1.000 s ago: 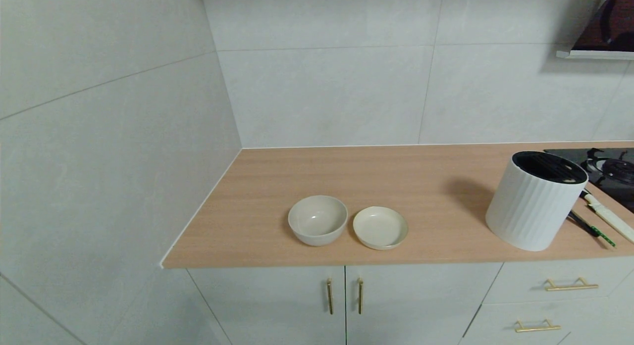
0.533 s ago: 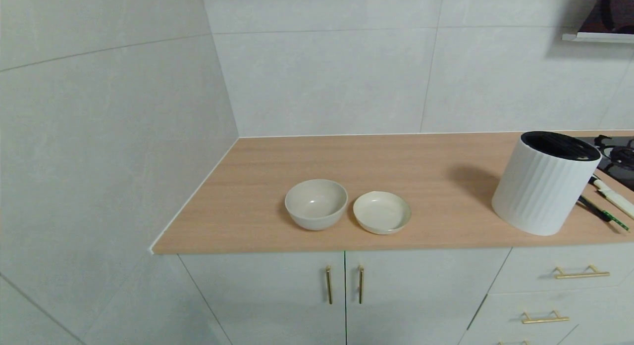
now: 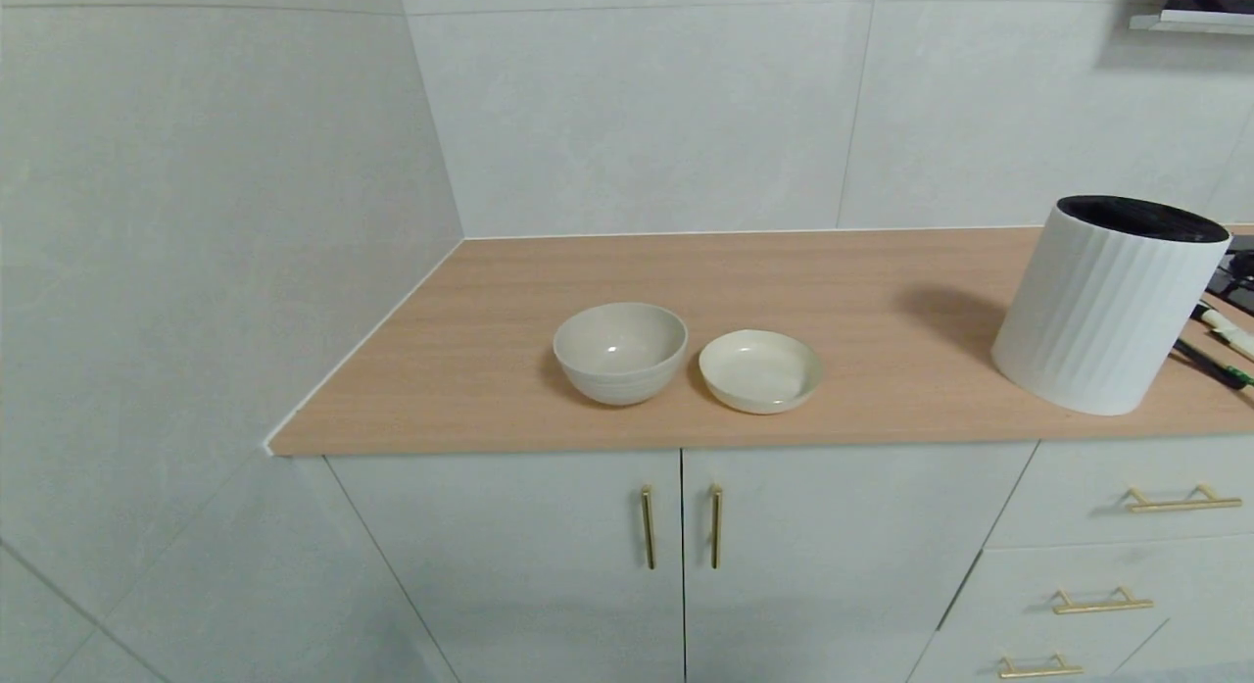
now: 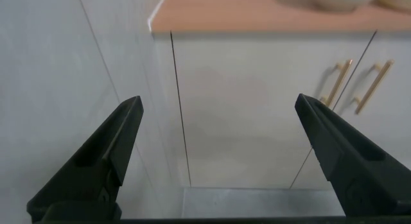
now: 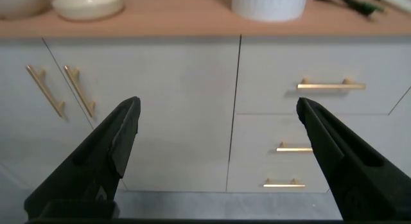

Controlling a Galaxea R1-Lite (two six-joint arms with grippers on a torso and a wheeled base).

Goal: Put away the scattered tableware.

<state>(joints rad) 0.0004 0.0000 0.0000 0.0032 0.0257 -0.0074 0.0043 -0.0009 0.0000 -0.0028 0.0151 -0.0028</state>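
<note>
Two cream pieces stand near the front edge of the surface [image 3: 470, 379]: deep bowl [image 3: 619, 353] at left, shallow dish [image 3: 760, 370] just beside it, white ribbed holder [image 3: 1107, 306] well apart at right with utensils [image 3: 1215, 365] beyond. Both spread open, left hand [image 4: 217, 121] and right hand [image 5: 218, 118] hang low before the cabinet doors [image 3: 549, 565]. Advised: raise a hand clear of the edge, pinch the bowl's rim, avoid nudging the dish.
</note>
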